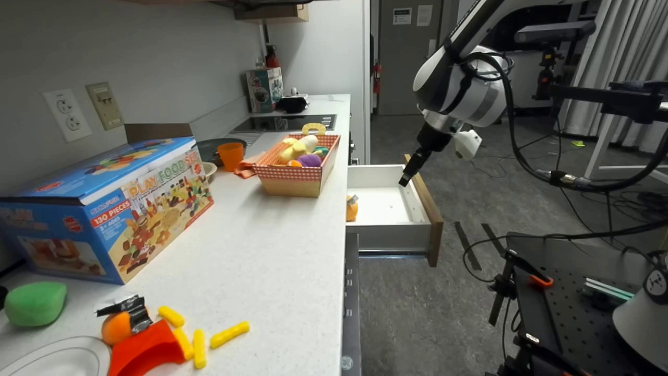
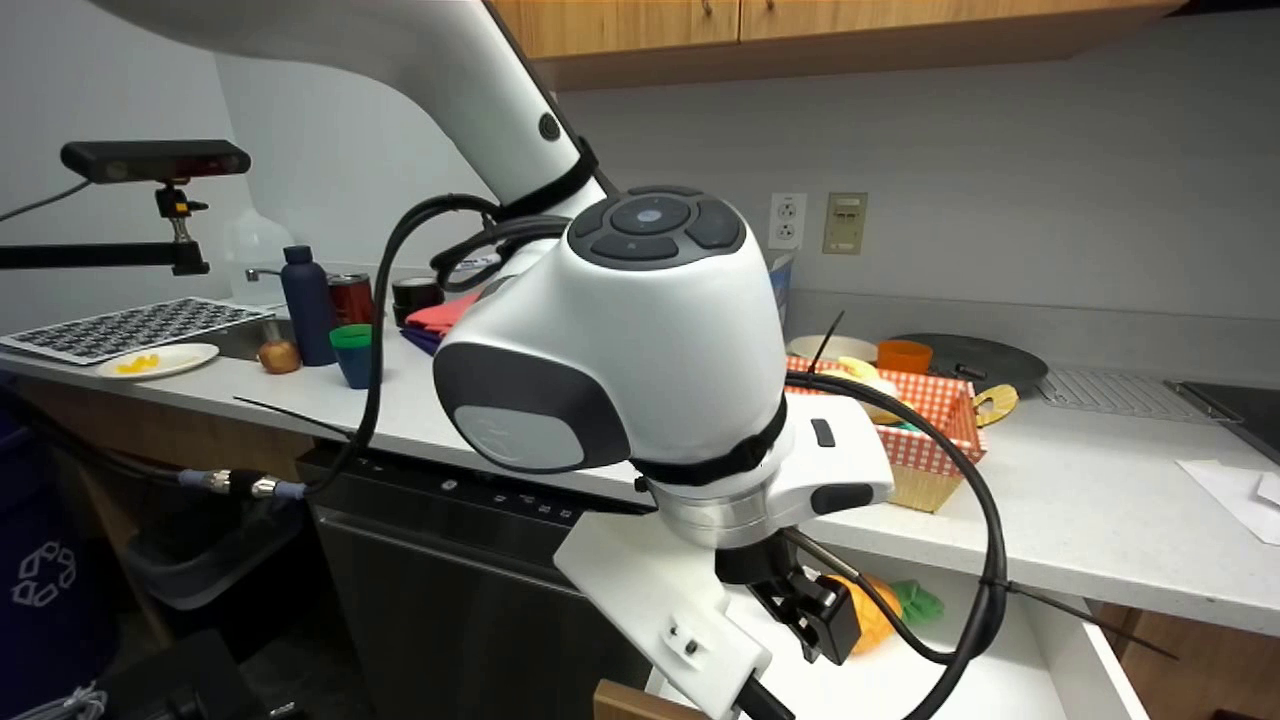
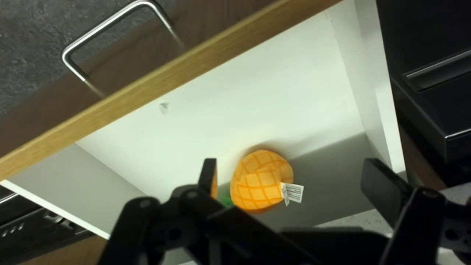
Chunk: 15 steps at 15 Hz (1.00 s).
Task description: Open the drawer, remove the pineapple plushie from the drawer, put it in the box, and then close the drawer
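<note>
The carton (image 1: 112, 211) reads "PLAY FOOD SET", "130 PIECES" (bin (image 2: 85, 540): recycling sign (image 2: 44, 576)).

In the wrist view, the drawer (image 3: 276, 84) has a smooth white base of low sheen and a wooden front with visible grain; its handle (image 3: 103, 26) at ten o'clock is polished metal. The pineapple plushie (image 3: 260, 184) at five o'clock is soft-looking matt cloth. The gripper (image 3: 293, 177) is matt black. In an exterior view, the box (image 1: 289, 185) looks wooden, lined in checked cloth. The bench (image 1: 271, 250) is smooth and speckled; the carton (image 1: 112, 203) at nine o'clock is shiny printed card, the curtain (image 1: 626, 62) at two pleated cloth.
</note>
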Tool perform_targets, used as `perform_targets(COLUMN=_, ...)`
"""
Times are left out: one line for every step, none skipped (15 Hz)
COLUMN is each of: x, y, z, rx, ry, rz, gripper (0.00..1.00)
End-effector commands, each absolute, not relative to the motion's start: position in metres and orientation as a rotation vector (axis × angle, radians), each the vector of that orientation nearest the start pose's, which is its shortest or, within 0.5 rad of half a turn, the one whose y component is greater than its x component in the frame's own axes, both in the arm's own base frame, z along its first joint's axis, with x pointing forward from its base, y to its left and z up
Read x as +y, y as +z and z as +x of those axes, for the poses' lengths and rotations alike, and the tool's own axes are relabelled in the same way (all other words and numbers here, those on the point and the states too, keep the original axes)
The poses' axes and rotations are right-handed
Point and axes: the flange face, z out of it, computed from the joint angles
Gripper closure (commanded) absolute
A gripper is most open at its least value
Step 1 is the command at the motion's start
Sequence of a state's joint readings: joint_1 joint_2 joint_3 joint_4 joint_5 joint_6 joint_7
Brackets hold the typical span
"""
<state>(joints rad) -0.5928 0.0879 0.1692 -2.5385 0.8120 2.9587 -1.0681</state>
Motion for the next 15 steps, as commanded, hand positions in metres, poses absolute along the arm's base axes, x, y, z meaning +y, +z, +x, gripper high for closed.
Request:
perform_targets(x=-0.237, y=0.264, z=0.409, rx=0.209, ry=-0.647, rz=-3.062, gripper=0.0)
perform_targets(x=-0.237, y=0.264, z=0.409, rx=0.209, ry=-0.647, rz=-3.062, gripper=0.0)
perform_targets(x=-0.237, y=0.264, z=0.409, rx=0.209, ry=-0.647, rz=-3.062, gripper=0.0)
perform_targets(x=-0.239, y=0.264, z=0.414, rx=0.211, ry=-0.676, rz=-3.08, gripper=0.0)
perform_targets(x=-0.241, y=0.266, z=0.419, rx=0.207, ry=-0.703, rz=-3.09, gripper=0.0)
perform_targets(x=-0.244, y=0.268, z=0.427, rx=0.189, ry=-0.726, rz=-3.111, gripper=0.0)
perform_targets(x=-0.248, y=0.268, z=0.433, rx=0.173, ry=-0.739, rz=-3.127, gripper=0.0)
perform_targets(x=-0.252, y=0.267, z=0.439, rx=0.157, ry=-0.75, rz=-3.14, gripper=0.0)
perform_targets(x=-0.256, y=0.265, z=0.444, rx=0.152, ry=-0.753, rz=-3.148, gripper=0.0)
perform_targets(x=-0.262, y=0.258, z=0.448, rx=0.146, ry=-0.739, rz=-3.161, gripper=0.0)
perform_targets(x=-0.268, y=0.251, z=0.451, rx=0.134, ry=-0.722, rz=-3.177, gripper=0.0)
perform_targets(x=-0.276, y=0.241, z=0.453, rx=0.118, ry=-0.687, rz=-3.188, gripper=0.0)
perform_targets(x=-0.282, y=0.233, z=0.454, rx=0.11, ry=-0.663, rz=-3.2, gripper=0.0)
perform_targets(x=-0.291, y=0.223, z=0.454, rx=0.107, ry=-0.625, rz=-3.21, gripper=0.0)
perform_targets(x=-0.297, y=0.216, z=0.454, rx=0.103, ry=-0.594, rz=-3.216, gripper=0.0)
